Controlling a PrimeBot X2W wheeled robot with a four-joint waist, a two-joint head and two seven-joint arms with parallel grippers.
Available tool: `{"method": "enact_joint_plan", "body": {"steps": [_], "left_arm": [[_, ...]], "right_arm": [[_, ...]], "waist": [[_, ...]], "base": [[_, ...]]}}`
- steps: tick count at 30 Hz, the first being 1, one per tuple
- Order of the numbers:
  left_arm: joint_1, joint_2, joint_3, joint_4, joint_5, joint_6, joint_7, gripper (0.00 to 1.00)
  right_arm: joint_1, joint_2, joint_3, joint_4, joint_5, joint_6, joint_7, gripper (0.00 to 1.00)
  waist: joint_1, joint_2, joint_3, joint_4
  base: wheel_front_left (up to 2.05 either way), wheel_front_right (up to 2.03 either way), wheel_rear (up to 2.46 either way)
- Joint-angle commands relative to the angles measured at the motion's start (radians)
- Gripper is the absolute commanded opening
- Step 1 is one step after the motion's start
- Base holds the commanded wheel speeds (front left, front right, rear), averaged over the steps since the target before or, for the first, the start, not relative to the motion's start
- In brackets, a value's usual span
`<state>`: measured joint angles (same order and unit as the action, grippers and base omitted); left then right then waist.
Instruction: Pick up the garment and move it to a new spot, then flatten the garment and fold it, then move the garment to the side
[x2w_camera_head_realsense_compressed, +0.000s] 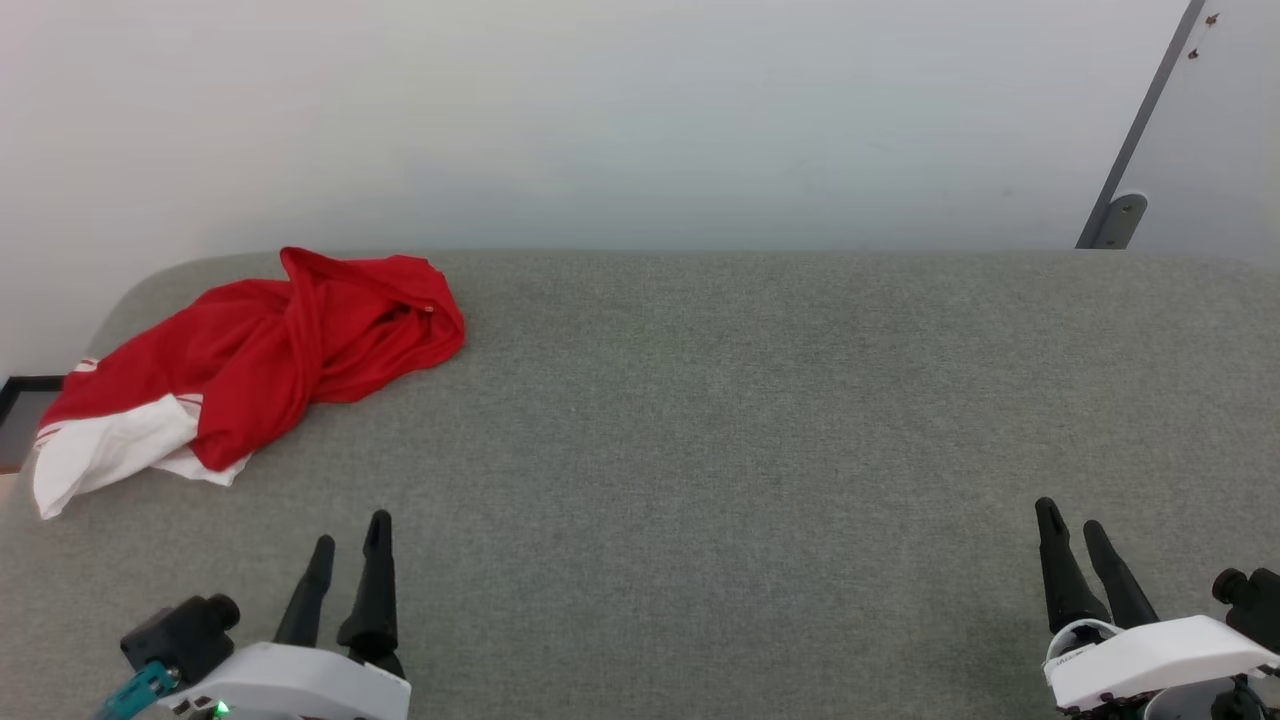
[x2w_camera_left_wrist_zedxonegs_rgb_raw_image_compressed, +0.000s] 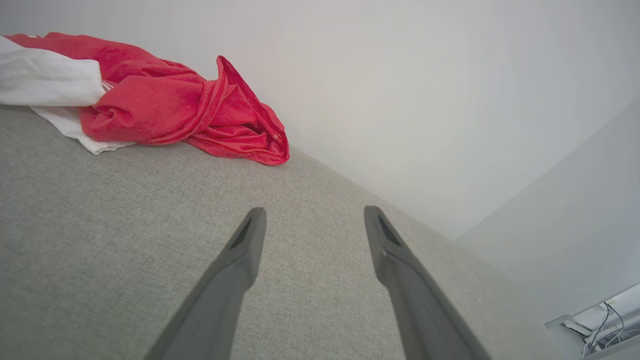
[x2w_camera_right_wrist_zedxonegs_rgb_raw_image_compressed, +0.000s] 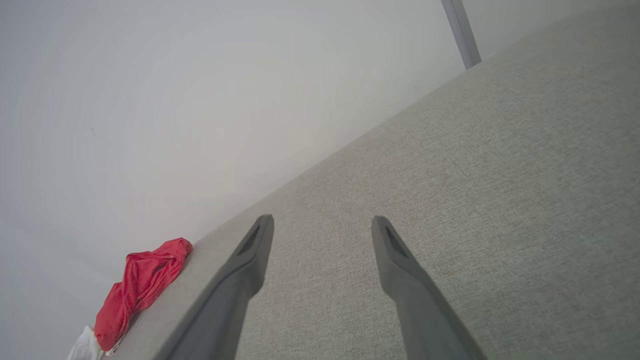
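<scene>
Ahead of the left gripper (x2w_camera_head_realsense_compressed: 351, 530) and out past its outer finger, well apart from the spread, empty jaws: the red shirt (x2w_camera_head_realsense_compressed: 250, 350), crumpled in 1 heap at the far corner of the grey padded top (x2w_camera_head_realsense_compressed: 750, 400), white sleeve on the nearer side. Much farther from the right gripper (x2w_camera_head_realsense_compressed: 1068, 515), jaws also spread wide, pinching nothing. Both parked low, probably ready for a first reach. Left one closer, so likely first to the bunched folds; 2 grips wanted later for flattening.
</scene>
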<state>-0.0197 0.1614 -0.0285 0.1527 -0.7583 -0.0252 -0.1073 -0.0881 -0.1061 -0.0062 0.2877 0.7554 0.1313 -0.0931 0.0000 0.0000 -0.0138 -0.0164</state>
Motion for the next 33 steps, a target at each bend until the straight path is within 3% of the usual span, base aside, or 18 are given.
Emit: {"method": "enact_joint_plan", "body": {"steps": [1, 33], "left_arm": [[-0.005, 0.008, -0.001, -0.017, 0.028, 0.002, -0.008, 1.00], [0.028, 0.002, 0.030, -0.078, 0.385, -0.063, -0.090, 1.00]], "right_arm": [[-0.019, -0.002, -0.004, -0.014, -0.027, 0.000, -0.008, 1.00], [0.001, -0.011, -0.018, -0.032, -0.328, -0.001, -0.091, 1.00]], "waist": [[0.0000, 0.0000, 0.000, 0.000], [0.0000, 0.0000, 0.001, -0.004]], "base": [[0.00, 0.00, 0.00], [0.00, 0.00, 0.00]]}}
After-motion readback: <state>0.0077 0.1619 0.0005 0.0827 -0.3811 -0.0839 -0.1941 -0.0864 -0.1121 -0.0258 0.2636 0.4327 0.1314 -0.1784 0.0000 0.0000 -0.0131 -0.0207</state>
